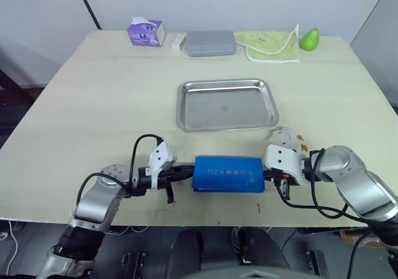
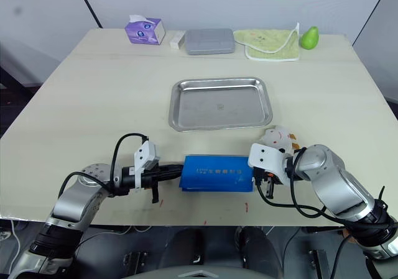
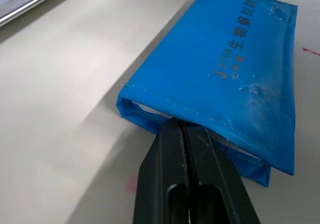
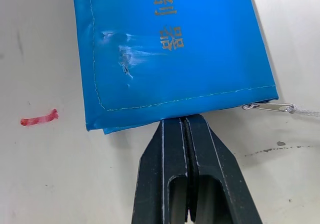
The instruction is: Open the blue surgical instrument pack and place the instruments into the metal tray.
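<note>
We see a pale wooden surface (image 1: 93,99) with wide bare stretches to the left and right of the middle. The metal tray (image 1: 227,104) lies at its centre, empty, its rolled rim free on all sides. Along the far edge stand a grey hard case (image 1: 211,42), a green cloth (image 1: 272,45), a purple tissue box (image 1: 145,32) and a green pear-shaped thing (image 1: 310,38), all well apart from the tray.

Near the front edge, just short of the tray, lies the blue surgical instrument pack (image 1: 228,174), flat and still folded shut, its long sides running across us. Our left gripper (image 3: 187,134) meets the pack's left short end, fingers pressed together at the seam where a whitish lining shows. Our right gripper (image 4: 185,121) meets the opposite short end, fingers likewise pressed together against the stitched edge. Whether either actually pinches the fabric we cannot tell.

A small silver zip pull (image 4: 267,107) pokes out beside the right gripper. Red marks (image 4: 39,118) dot the surface by the front edge.
</note>
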